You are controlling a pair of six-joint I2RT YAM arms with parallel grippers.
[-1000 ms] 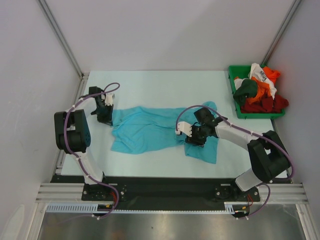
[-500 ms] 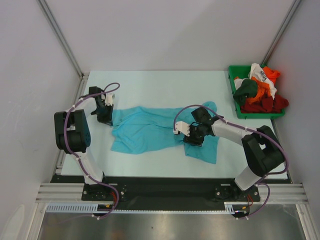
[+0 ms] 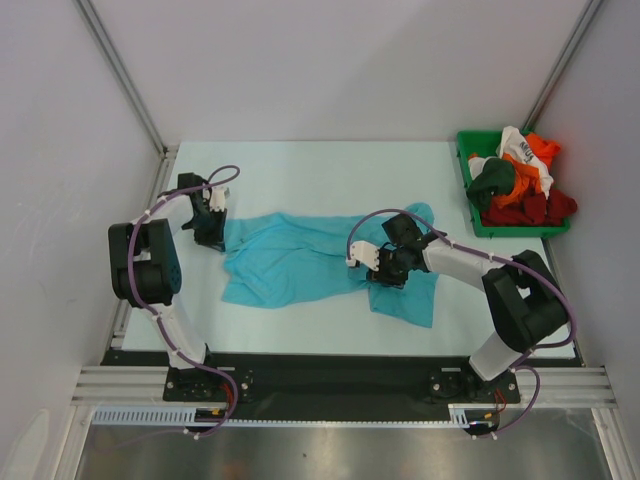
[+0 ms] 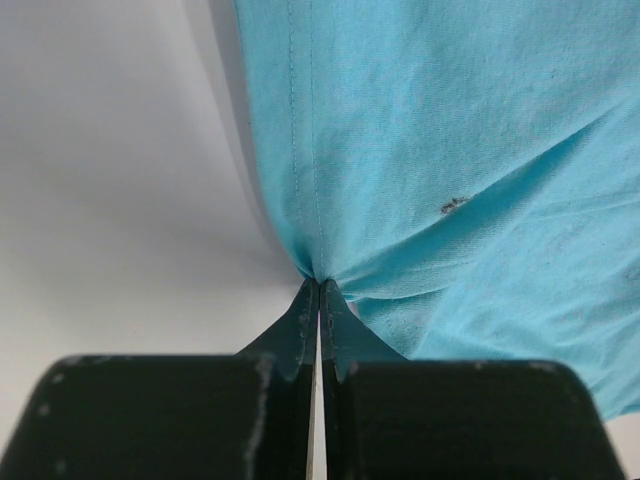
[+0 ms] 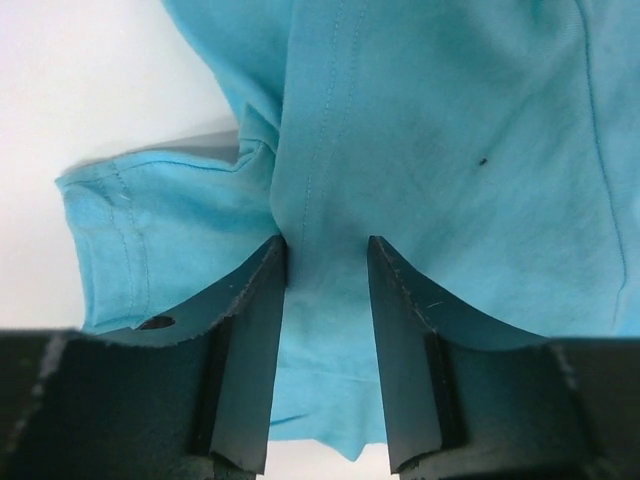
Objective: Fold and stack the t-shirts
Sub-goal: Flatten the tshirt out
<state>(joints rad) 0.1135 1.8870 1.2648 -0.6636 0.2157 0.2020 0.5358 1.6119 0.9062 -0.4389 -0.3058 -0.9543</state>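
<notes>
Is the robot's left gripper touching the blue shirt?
Touching. The left wrist view shows the left gripper shut, its tips pinching the edge of the turquoise t-shirt, with the cloth bunched right where they meet.

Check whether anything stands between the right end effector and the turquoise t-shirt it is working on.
Nothing visible does. The right end effector is already down on the turquoise t-shirt, its jaws open astride a ridge of the cloth. The left end effector is shut on the shirt's edge at the far left.

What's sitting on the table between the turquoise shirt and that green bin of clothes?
Nothing: in the top view, only bare pale table separates the turquoise shirt from the green bin.
</notes>
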